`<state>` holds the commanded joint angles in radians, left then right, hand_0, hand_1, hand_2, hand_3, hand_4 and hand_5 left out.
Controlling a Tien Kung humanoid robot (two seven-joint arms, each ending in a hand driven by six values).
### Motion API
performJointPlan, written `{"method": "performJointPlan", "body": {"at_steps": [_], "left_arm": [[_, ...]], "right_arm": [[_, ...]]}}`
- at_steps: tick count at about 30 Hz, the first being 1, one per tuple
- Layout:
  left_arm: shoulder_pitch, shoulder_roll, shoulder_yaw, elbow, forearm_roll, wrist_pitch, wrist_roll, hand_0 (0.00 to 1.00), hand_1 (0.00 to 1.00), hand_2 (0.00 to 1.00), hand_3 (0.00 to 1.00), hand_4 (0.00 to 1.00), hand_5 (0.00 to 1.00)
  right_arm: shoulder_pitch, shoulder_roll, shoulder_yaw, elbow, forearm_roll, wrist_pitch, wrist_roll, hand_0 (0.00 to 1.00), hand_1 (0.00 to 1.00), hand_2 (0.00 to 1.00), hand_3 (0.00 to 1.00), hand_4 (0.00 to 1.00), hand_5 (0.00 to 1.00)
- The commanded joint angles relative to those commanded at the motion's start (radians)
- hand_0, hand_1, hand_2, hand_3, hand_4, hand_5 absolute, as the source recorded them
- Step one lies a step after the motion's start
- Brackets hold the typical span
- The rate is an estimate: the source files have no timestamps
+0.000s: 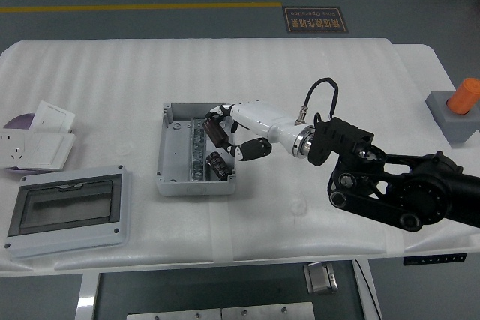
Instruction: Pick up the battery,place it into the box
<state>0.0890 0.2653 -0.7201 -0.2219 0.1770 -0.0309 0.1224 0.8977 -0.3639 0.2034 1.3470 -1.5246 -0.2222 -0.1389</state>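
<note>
The open grey box (174, 183) sits left of the table's middle, with a metal rail inside. One dark cylindrical battery (218, 164) lies in the box's near right corner. My right hand (227, 137), white with black fingertips, reaches in from the right and is over the box's right side. It is shut on a second dark battery (217, 132), held just above the box's inside. The left arm is out of view.
The box's grey lid with a clear window (66, 211) lies at the front left. White socket plates (37, 144) and a purple disc (16, 121) are at the left edge. A grey base with an orange cylinder (459, 104) stands at the far right.
</note>
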Motion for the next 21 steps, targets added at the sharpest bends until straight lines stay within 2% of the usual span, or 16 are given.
{"method": "performJointPlan", "body": {"at_steps": [2,3,8,9,16,21], "left_arm": [[0.0,0.0,-0.001,0.0,0.004,0.0,0.0,0.625,0.667,0.599,0.602,0.643,0.311],[0.0,-0.001,-0.002,-0.001,0.006,0.0,0.0,0.626,0.667,0.591,0.58,0.631,0.306],[0.003,0.0,0.002,0.001,0.008,-0.001,0.002,0.626,0.667,0.591,0.58,0.631,0.306],[0.004,0.0,0.002,0.001,0.008,-0.001,0.002,0.625,0.666,0.589,0.573,0.621,0.295],[0.008,-0.001,-0.004,0.001,0.012,-0.002,0.003,0.625,0.666,0.585,0.571,0.62,0.299],[0.015,-0.005,-0.004,0.002,0.01,-0.006,0.004,0.626,0.667,0.585,0.572,0.62,0.293]], "right_arm": [[-0.003,0.01,0.0,-0.012,0.002,-0.001,-0.002,0.879,0.584,0.932,0.982,0.624,0.265],[-0.004,0.014,0.001,-0.017,0.002,-0.001,-0.003,0.959,0.587,0.977,0.998,0.652,0.258],[-0.012,0.03,0.005,-0.027,0.001,-0.003,-0.006,0.959,0.587,0.977,0.998,0.652,0.258],[-0.013,0.033,0.005,-0.027,0.0,-0.003,-0.006,0.975,0.91,0.983,0.998,0.676,0.28],[-0.029,0.024,0.03,-0.012,-0.023,0.001,-0.01,0.983,0.907,0.982,0.998,0.687,0.287],[-0.073,-0.025,0.114,0.022,-0.046,0.004,-0.012,0.972,0.895,0.973,0.998,0.694,0.294]]}}
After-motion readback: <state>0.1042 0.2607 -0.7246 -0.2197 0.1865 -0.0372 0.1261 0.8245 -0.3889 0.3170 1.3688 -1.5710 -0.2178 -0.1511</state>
